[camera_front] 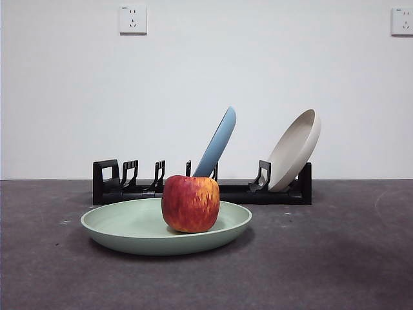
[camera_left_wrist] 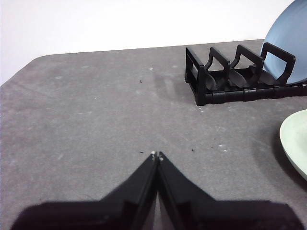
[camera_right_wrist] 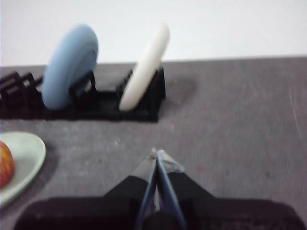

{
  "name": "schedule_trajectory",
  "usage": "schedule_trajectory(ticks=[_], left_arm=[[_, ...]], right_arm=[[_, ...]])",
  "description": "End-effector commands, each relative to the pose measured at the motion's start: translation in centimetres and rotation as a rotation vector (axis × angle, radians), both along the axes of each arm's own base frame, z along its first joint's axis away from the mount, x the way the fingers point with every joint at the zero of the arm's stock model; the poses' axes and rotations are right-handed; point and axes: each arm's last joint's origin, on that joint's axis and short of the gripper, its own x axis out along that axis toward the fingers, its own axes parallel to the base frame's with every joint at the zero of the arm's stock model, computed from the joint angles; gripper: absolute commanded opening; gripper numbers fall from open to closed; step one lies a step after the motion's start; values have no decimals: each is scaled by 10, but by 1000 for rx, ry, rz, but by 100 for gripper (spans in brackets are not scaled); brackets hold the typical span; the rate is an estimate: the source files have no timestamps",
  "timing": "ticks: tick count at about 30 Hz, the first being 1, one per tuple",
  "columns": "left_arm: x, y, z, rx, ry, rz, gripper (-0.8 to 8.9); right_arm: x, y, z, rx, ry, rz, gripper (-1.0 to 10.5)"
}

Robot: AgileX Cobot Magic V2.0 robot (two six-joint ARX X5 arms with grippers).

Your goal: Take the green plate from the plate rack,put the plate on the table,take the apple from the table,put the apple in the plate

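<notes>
Task status: looks complete. The green plate (camera_front: 129, 226) lies flat on the table (camera_front: 335, 258), and the apple (camera_front: 190, 203) sits upright in it, a little toward one side of the plate's middle.
Left to do: nothing that I can judge from these views (no step appears unfinished).
Plate rack (camera_front: 200, 187): stands just behind the plate, near the wall. The slots at one end are vacant; a light blue plate (camera_front: 218, 142) leans in a middle slot and a cream-white plate (camera_front: 295, 150) leans at the far end.
Left gripper (camera_left_wrist: 157, 154): jaws pressed together, gripping nothing, low over bare table, well apart from the plate. The plate's rim and the vacant end of the rack show at the edge of its wrist view.
Right gripper (camera_right_wrist: 157, 153): jaws likewise closed tip to tip and empty, over bare table on the other side, clear of plate and apple (this view is blurred, so fine detail is lost).
Front view: neither arm appears in it.
Surface: dark grey, matte, faintly speckled, with a few pale flecks and small dark specks.
Room: plain white wall behind the table, with a white wall socket (camera_front: 133, 19) high up and a second one (camera_front: 401, 20) at the picture's edge.
</notes>
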Motion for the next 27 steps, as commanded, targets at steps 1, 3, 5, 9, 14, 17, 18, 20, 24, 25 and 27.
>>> schedule_trajectory(ticks=[1, 3, 5, 9, 14, 17, 18, 20, 24, 25, 27], left_arm=[[1, 0, -4, -11, 7, 5, -3], [1, 0, -4, -11, 7, 5, -4], [1, 0, -4, -11, 7, 5, -3], [1, 0, -4, -11, 7, 5, -3], [1, 0, -4, -11, 7, 5, -4], [1, 0, -4, -11, 7, 5, -4], [1, 0, -4, -11, 7, 5, -3], [1, 0, -4, -11, 7, 5, -3], [1, 0, -4, -11, 7, 5, -4], [1, 0, -4, -11, 7, 5, -4], [1, 0, -4, -11, 7, 5, -3]], right_arm=[[0, -1, -14, 35, 30, -10, 1], [-1, -1, -21, 39, 59, -14, 1], [-2, -1, -24, 43, 62, -15, 1], [-3, -1, -22, 43, 40, -16, 1], [-3, -1, -22, 52, 44, -15, 1], [-2, -1, -23, 53, 54, -15, 1], [-2, -1, -23, 53, 57, -15, 1], [-2, -1, -23, 53, 57, -16, 1], [-2, -1, -23, 53, 57, -16, 1], [-2, -1, -23, 53, 57, -16, 1], [-2, -1, -23, 53, 57, -16, 1]])
